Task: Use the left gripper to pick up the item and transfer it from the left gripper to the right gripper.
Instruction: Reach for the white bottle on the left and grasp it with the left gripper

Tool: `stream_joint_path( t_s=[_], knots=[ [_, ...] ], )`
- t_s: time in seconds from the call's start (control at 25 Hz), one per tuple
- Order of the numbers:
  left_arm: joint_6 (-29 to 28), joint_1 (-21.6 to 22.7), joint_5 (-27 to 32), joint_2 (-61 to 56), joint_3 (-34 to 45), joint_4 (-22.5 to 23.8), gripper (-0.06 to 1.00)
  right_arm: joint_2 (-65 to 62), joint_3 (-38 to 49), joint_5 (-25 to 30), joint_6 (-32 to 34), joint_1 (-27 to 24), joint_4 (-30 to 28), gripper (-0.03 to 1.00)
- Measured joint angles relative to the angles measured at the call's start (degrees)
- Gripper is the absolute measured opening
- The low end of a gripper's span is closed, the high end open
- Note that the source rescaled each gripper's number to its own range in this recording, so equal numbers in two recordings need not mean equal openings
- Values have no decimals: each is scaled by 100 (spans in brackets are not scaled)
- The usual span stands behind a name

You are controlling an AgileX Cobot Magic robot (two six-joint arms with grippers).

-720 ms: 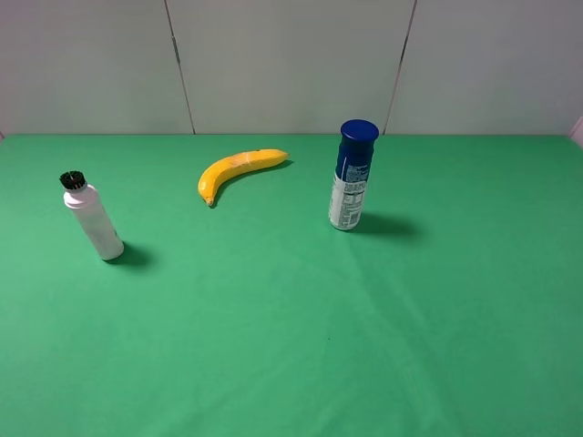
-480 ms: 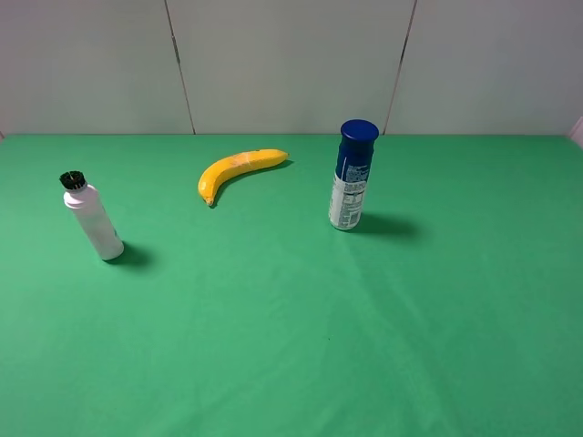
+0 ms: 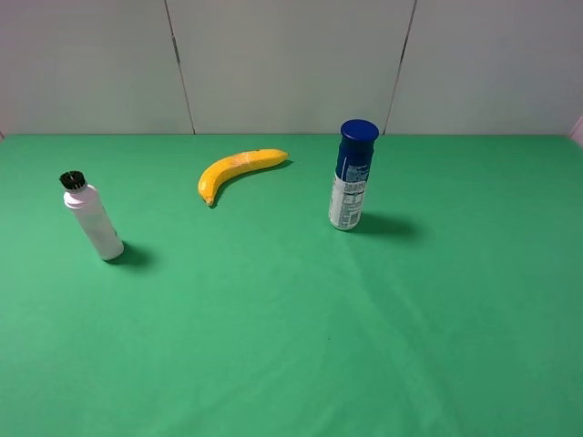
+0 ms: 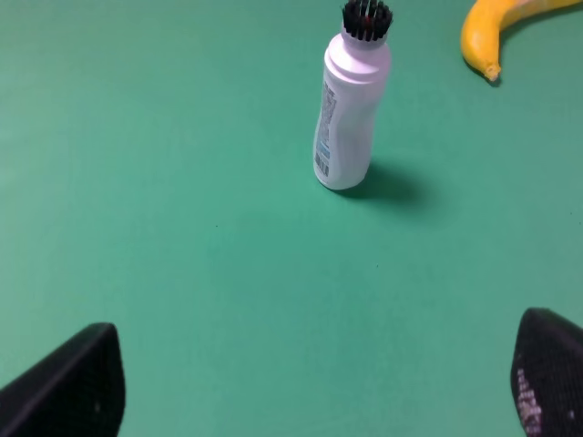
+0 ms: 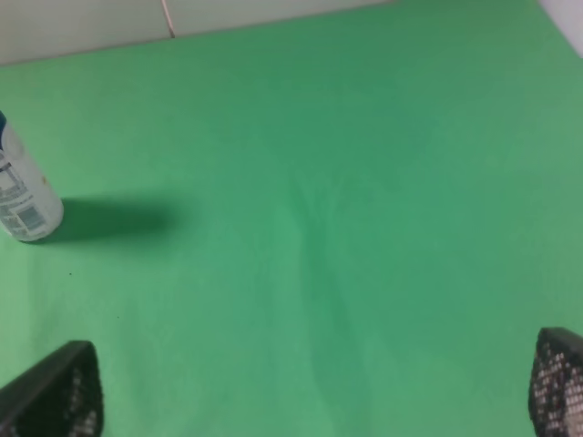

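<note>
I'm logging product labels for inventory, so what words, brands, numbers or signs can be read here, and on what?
No text can be read anywhere.
On the white bottle: a side label with small print and barcode-like lines, too small to read.
On the spray can: a white printed label below the blue top, blurred.
On the banana: no print visible.

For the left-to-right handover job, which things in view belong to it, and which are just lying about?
Part of the job:
white squeeze bottle, standing upright
left gripper, open, holding nothing
right gripper, open, holding nothing

Just lying about:
banana
blue-capped spray can
</note>
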Motion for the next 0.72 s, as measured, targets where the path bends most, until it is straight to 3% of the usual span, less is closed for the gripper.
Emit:
stream_joint_path(
  t_s=[0.64,0.72],
  knots=[
    [0,0,0,0,0,0,73,0,0,0,0,0,0,100],
    [0,0,0,0,0,0,79,0,0,0,0,0,0,100]
  ],
)
